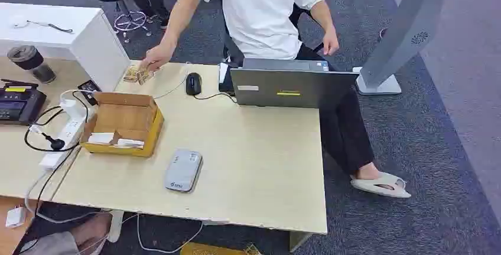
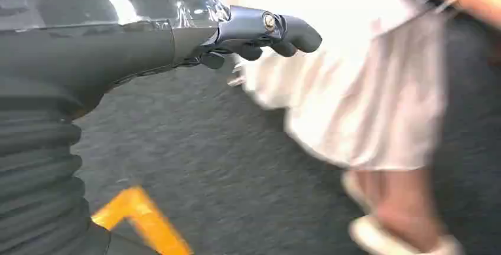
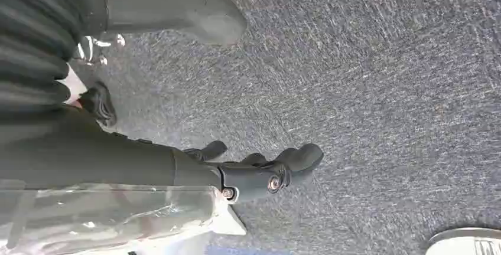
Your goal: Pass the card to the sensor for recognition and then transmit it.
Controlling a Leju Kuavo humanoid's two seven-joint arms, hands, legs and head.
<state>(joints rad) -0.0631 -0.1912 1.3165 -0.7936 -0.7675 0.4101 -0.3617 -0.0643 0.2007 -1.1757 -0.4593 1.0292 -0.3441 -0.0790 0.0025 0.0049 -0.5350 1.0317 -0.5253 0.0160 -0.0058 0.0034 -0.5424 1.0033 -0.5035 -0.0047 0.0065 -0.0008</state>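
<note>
Counter [image 1: 260, 166]: a light wooden top that carries all the things below; grey carpet lies around it.
Person [image 1: 266, 13]: sits at the far side of the counter in a white T-shirt and dark trousers, with pale slippers on the feet.
Laptop [image 1: 283, 87]: grey, it stands open at the far edge, the back of its screen toward the head camera.
Cardboard box [image 1: 124, 122]: open, yellow on the outside, on the left part of the counter; some white papers lie inside it.
Power strip [image 1: 65, 134]: white, just left of the cardboard box, with black cables plugged in.
Sensor [image 1: 184, 170]: a flat grey card reader, it lies on the counter near the front, to the right of the cardboard box and apart from it.
Mouse [image 1: 193, 82]: black, just left of the laptop, with a cable.
Cards [image 1: 137, 75]: a few brownish cards at the far edge of the counter, behind the cardboard box; the person's hand [image 1: 156, 59] holds them.
Left hand [image 2: 260, 33]: it hangs over the carpet, the fingers are open and nothing is in them.
Right hand [image 3: 260, 169]: it hangs over the carpet too, the fingers open, with nothing held.
</note>
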